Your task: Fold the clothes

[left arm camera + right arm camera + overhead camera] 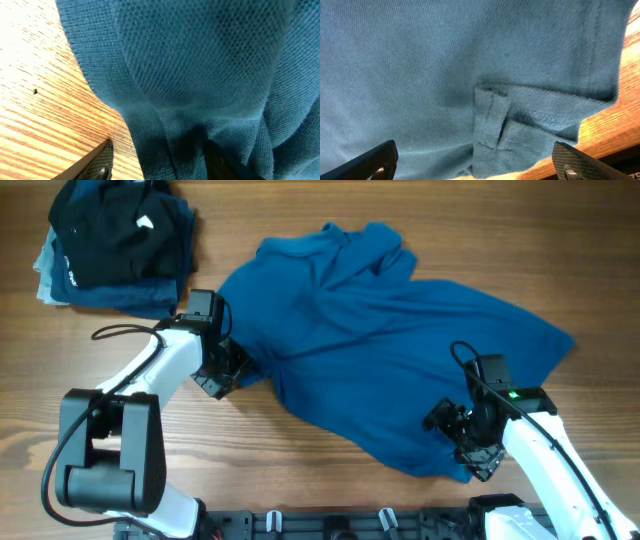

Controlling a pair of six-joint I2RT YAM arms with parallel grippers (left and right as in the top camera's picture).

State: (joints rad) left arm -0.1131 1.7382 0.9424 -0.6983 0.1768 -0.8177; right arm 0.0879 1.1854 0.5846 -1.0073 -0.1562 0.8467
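The clothes (390, 350) lie rumpled across the middle of the desk (300, 480), spread out but not flat, with nothing folded yet; this looks like the opening step, getting hold of two edges. The left fingers (100, 162) stand part-way apart at the garment's left edge, with hem bunched between them; the near one rests on bare wood just beside the cloth, so nothing is pinched. The right fingers (375, 162) are spread wide at the lower right edge, holding nothing, with a small doubled tab of hem between them. Next, each pair probably has to close on a single layer of hem, then draw apart to flatten the cloth. The far left finger is mostly buried in fabric; from overhead both sets of tips hide under their wrists; sleeves and collar are hard to pick out. A pile of dark folded garments (115, 245) sits upper left.
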